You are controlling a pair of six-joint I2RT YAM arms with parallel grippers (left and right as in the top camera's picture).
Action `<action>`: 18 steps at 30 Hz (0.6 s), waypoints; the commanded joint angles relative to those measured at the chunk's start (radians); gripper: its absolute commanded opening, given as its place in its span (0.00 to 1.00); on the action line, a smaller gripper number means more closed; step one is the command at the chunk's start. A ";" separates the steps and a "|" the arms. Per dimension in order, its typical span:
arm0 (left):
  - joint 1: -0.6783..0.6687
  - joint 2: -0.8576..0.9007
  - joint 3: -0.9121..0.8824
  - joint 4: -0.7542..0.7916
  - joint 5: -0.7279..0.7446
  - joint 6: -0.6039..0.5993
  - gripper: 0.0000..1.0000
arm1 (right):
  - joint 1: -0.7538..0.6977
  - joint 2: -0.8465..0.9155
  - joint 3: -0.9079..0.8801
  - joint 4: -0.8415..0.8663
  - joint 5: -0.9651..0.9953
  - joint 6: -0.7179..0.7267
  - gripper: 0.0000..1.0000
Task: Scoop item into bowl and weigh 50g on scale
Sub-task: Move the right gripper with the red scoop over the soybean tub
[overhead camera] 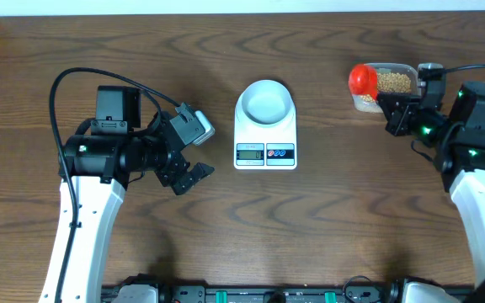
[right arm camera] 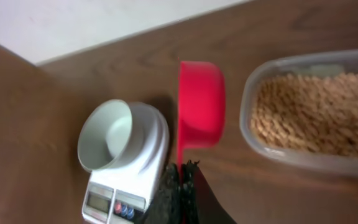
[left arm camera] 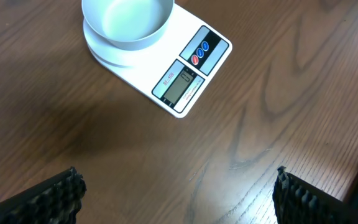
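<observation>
Right of the scale (overhead camera: 265,135), the right claw (right arm camera: 180,180) gripped a red scoop (right arm camera: 201,112); left of it, the left claw (left arm camera: 179,186) gaped open.

Robot lab; twin arms (overhead camera: 82,227), wood table (overhead camera: 327,219)

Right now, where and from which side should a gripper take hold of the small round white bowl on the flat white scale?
Pinch the rim of the small round white bowl from above, one finger inside the wall, one outside, likely on the side facing the open left gripper. It stands upright, empty, on the flat white scale, so the rim is exposed.
</observation>
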 commanded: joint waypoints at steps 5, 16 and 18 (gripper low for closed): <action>0.005 -0.006 0.027 -0.002 0.017 -0.001 0.99 | 0.011 -0.079 0.208 -0.311 0.204 -0.213 0.01; 0.005 -0.006 0.027 -0.002 0.017 -0.001 0.99 | 0.162 -0.063 0.344 -0.489 0.676 -0.246 0.01; 0.005 -0.006 0.027 -0.002 0.017 -0.001 0.99 | 0.189 -0.040 0.344 -0.495 0.750 -0.245 0.01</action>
